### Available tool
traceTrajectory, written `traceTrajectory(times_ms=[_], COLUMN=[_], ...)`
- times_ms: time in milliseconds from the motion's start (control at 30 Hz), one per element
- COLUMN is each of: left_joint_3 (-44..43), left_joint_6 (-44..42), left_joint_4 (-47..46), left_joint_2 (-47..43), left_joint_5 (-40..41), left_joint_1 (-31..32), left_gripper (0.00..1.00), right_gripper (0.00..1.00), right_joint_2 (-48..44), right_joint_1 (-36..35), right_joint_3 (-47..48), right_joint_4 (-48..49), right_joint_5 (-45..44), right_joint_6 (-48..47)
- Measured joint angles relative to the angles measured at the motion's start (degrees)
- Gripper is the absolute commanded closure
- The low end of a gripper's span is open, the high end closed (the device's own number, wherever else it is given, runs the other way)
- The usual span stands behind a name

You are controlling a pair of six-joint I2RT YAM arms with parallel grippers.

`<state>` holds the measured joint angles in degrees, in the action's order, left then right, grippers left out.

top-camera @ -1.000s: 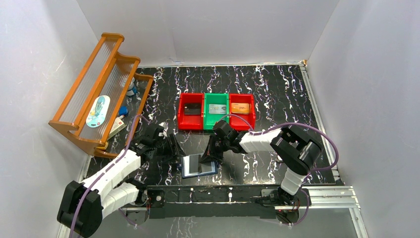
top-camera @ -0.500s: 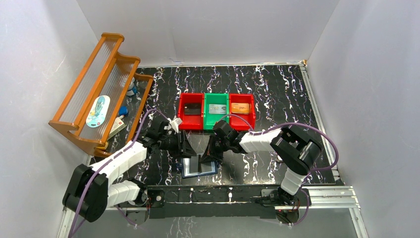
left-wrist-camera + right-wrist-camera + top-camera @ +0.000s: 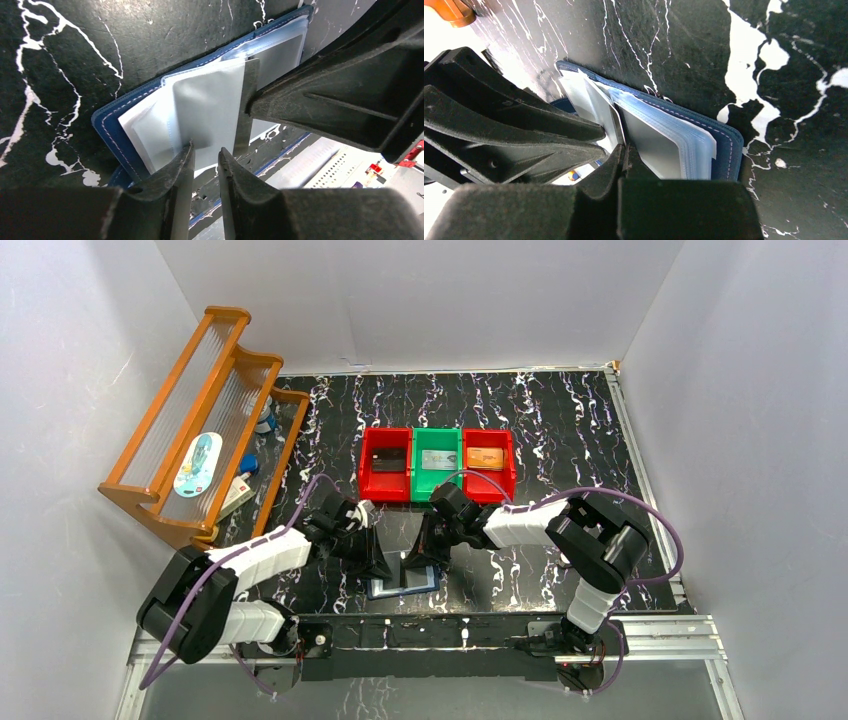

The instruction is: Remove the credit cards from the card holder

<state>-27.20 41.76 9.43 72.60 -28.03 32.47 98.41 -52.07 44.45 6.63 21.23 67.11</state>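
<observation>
The navy card holder lies open near the table's front edge, its pale clear sleeves fanned up. It also shows in the left wrist view and the right wrist view. My right gripper is shut on one thin sleeve leaf and holds it upright; its own view shows the fingers pressed together. My left gripper is at the holder's left side, its tips a narrow gap apart at the edge of a pale sleeve, with nothing between them. A black credit card lies in the left red bin.
Three bins stand behind the holder: red, green with a silver-grey card, red with an orange card. A wooden rack with small items stands at the left. A metal rail runs along the near edge.
My left arm has swung right and down from beside the rack to the holder's left edge, next to the right gripper. The right gripper and the held sleeve have stayed put.
</observation>
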Motion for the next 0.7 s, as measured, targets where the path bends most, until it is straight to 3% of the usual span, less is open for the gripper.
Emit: traceTrajectory(times_ms=[400, 533, 700], left_joint_3=[0.7, 1.0, 1.0], left_joint_6=[1.3, 1.6, 1.7], left_joint_4=[-0.5, -0.7, -0.7], left_joint_2=[0.2, -0.1, -0.1], left_joint_5=[2.1, 2.3, 2.4], left_joint_1=[0.3, 0.3, 0.3], left_gripper=[0.86, 0.87, 0.87], right_gripper=[0.76, 0.77, 0.87], right_joint_2=[0.0, 0.3, 2.1], right_joint_1=[0.3, 0.4, 0.5], right_joint_3=[-2.2, -3.0, -3.0], right_joint_4=[4.9, 7.6, 9.8], right_joint_5=[1.8, 2.9, 4.6], right_joint_6=[0.9, 1.6, 1.7])
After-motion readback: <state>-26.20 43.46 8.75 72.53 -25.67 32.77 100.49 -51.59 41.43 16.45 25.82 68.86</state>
